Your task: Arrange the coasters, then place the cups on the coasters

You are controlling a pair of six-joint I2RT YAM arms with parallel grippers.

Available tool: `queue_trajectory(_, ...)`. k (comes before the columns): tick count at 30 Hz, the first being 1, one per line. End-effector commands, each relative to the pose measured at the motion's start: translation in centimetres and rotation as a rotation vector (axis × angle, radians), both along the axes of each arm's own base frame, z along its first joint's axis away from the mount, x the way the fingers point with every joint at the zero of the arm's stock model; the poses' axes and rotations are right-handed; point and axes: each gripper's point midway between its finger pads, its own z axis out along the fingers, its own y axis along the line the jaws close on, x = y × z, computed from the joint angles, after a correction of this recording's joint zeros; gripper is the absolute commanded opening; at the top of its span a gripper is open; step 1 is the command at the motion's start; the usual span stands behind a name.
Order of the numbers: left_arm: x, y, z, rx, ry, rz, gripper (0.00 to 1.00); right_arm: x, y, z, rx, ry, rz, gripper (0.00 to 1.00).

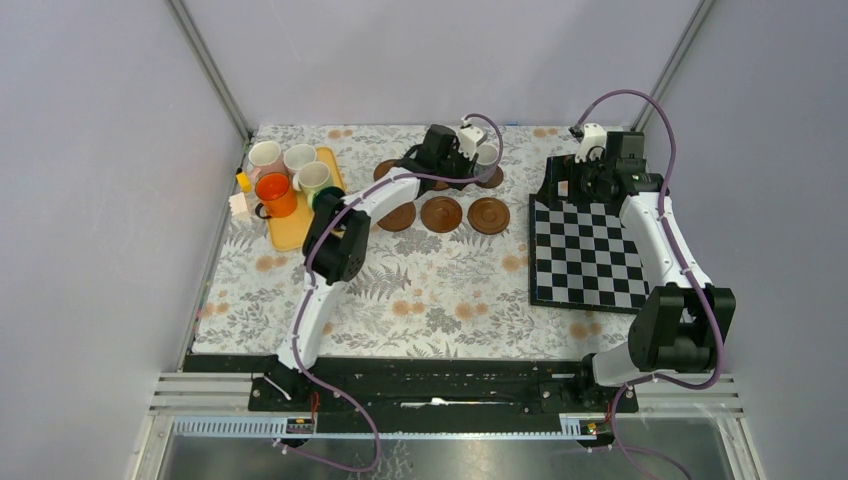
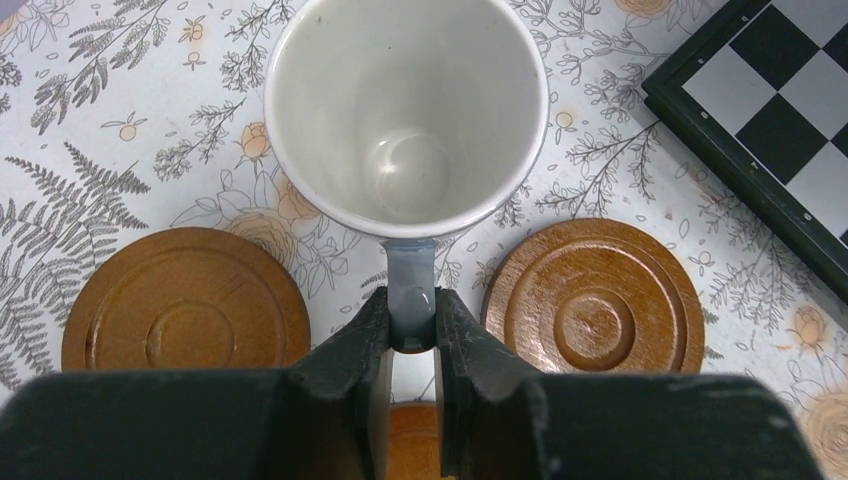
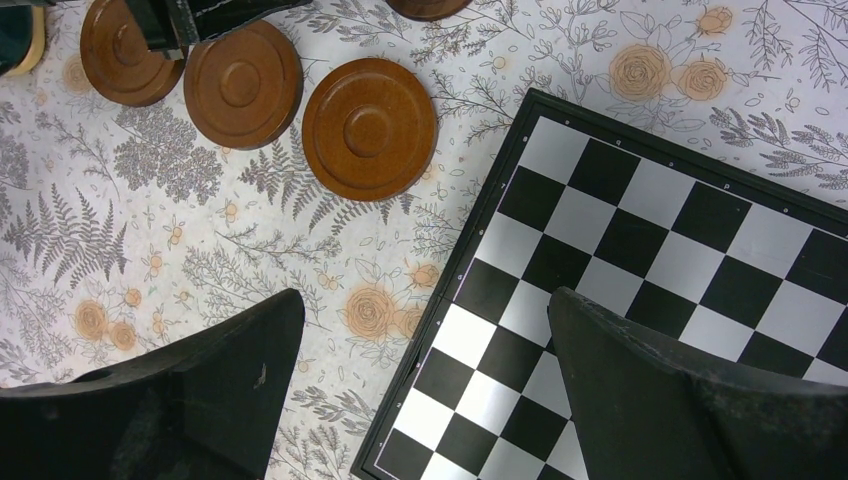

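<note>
1. My left gripper [image 2: 411, 325] is clamped on the handle [image 2: 410, 285] of the grey cup [image 2: 405, 110].
2. Cup upright over the floral cloth [image 2: 90, 150], between two coasters [image 2: 185, 300].
3. My right gripper [image 3: 425, 400] gapes wide above the chessboard [image 3: 650, 240] edge.

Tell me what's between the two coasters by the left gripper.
Left wrist view: the cup handle, pinched in the left gripper, sits between the left coaster and right coaster.

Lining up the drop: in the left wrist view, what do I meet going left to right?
left coaster → cup, its handle pinched in the left gripper → right coaster → chessboard
</note>
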Motion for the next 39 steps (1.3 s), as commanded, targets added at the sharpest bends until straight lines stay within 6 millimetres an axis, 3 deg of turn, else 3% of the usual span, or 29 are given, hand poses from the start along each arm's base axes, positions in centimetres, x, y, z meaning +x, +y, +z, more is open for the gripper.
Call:
queue_trajectory(1,2.7,-2.3,6.3,-0.116,-0.198,-0.021,0.0,0.5,0.0,0.5,-0.002,-0.032,0.012,1.0)
queue_trajectory(13,3.8,-3.5,5.5,-0.132,-0.207,-0.048,0.0,0.5,-0.2,0.1,-0.016,-0.031,0.014,1.0)
queue_trajectory(26,4.1,-3.4,3.7,-0.107,-0.198,-0.039,0.0,0.5,-0.3,0.0,-0.022,-0.03,0.011,0.99)
queue_trajectory(32,4.2,-3.3,3.5,-0.106,-0.197,-0.033,0.09,0.6,-0.3,-0.1,-0.023,-0.026,0.013,1.0)
queue_trajectory(39,4.3,-3.3,3.6,-0.116,-0.195,-0.021,0.37,0.6,-0.4,-0.3,-0.026,-0.025,0.013,1.0)
